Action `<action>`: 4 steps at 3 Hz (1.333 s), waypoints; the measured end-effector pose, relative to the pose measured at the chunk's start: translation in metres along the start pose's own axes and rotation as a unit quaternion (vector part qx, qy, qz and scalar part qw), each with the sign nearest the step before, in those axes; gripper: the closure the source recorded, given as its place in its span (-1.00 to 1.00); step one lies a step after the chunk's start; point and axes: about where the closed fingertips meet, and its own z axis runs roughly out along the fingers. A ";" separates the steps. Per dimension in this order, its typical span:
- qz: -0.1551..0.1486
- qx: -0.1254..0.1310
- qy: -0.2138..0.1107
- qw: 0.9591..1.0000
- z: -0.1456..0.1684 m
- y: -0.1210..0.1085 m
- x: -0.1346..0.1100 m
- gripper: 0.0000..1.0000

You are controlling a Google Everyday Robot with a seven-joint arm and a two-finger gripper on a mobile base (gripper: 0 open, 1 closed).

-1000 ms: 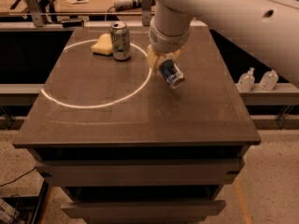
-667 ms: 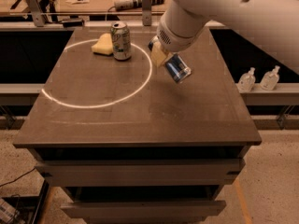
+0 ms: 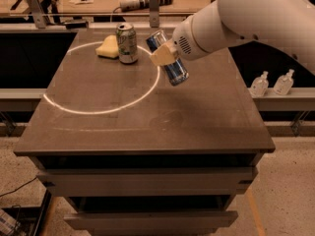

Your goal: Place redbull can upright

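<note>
The redbull can (image 3: 172,68) is slim, blue and silver, and is held tilted in the air above the dark table (image 3: 147,127), its top end pointing up-left. My gripper (image 3: 165,54) is shut around the can's middle, with a tan finger pad (image 3: 164,56) showing on its near side. The white arm reaches in from the upper right. The can hangs over the right part of the table, near the right edge of the white ring marked on it.
A wider white-and-green can (image 3: 127,43) stands upright at the table's back, beside a yellow sponge (image 3: 108,47). A white ring (image 3: 98,80) is marked on the tabletop. Two small bottles (image 3: 273,82) stand on a ledge to the right. A cluttered bench runs behind.
The gripper has lifted the redbull can off the table, and the arm has swung so the can now tilts less, top end up-left.
</note>
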 end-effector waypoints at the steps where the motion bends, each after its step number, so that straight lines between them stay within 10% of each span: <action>1: 0.043 -0.037 -0.136 0.989 -0.001 -0.025 -0.026 1.00; 2: 0.052 -0.066 -0.222 0.971 -0.024 -0.053 -0.032 1.00; 4: -0.147 -0.163 -0.263 0.939 -0.036 -0.009 -0.046 1.00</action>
